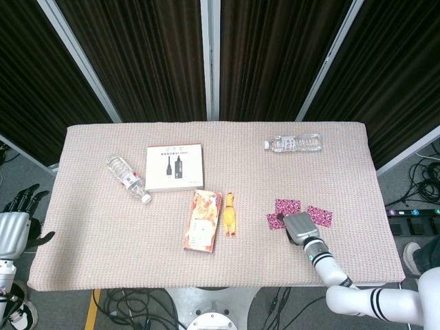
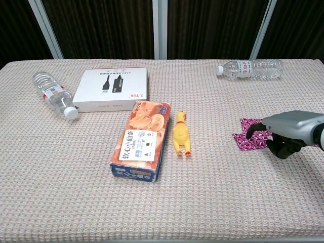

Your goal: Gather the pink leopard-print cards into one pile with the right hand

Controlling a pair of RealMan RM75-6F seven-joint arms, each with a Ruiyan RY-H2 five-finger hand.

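Observation:
Three pink leopard-print cards lie on the right of the table. One card (image 1: 287, 205) (image 2: 249, 123) lies flat by itself. A second card (image 1: 320, 216) sits to its right. The third card (image 1: 275, 221) (image 2: 247, 141) lies nearest the front, and the curled fingertips (image 2: 250, 131) of my right hand (image 1: 300, 227) (image 2: 286, 132) press down on its right edge. The palm hides part of that card. My left hand (image 1: 14, 227) hangs beside the table's left front corner with its fingers apart, holding nothing.
A yellow rubber chicken (image 1: 229, 214) and an orange snack box (image 1: 202, 220) lie left of the cards. A white box (image 1: 174, 167) and a water bottle (image 1: 128, 179) are at the far left. Another bottle (image 1: 294, 143) lies at the back right.

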